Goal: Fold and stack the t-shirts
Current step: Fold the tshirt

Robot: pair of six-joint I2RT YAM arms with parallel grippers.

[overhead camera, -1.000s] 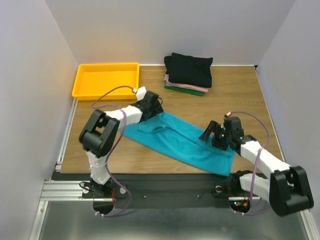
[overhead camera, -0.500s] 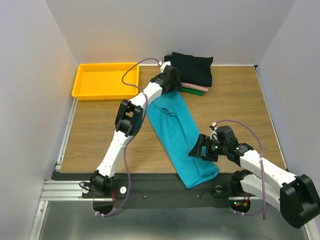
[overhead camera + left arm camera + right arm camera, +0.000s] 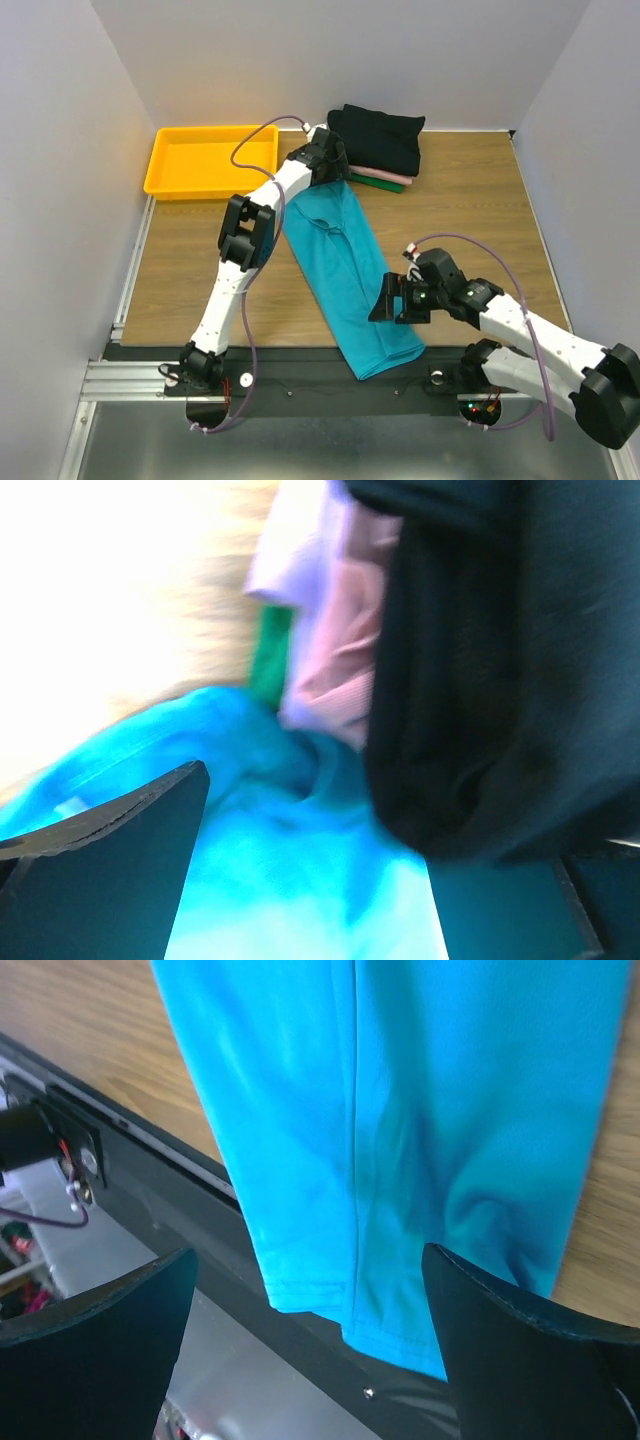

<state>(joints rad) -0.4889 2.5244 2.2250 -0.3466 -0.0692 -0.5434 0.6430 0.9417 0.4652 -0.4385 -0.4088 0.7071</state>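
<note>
The teal t-shirt (image 3: 345, 270) lies as a long folded strip from the stack toward the table's front edge, and its hem overhangs the black rail (image 3: 150, 1160). Folded black (image 3: 380, 140), pale pink (image 3: 372, 174) and dark green (image 3: 388, 185) shirts are stacked at the back. My left gripper (image 3: 328, 168) is open over the teal shirt's collar end (image 3: 300, 880), right beside the stack, whose black shirt (image 3: 500, 680) nearly touches it. My right gripper (image 3: 392, 298) is open just above the shirt's near end (image 3: 400, 1110).
A yellow plastic tray (image 3: 160, 160) sits at the back left. The black front rail (image 3: 300, 365) and metal frame run along the table's near edge. Grey walls close in the left, right and back.
The teal shirt swung from lying across the table to pointing front to back. My left gripper carried its end to the stack, then shifted slightly left. My right gripper moved left and nearer.
</note>
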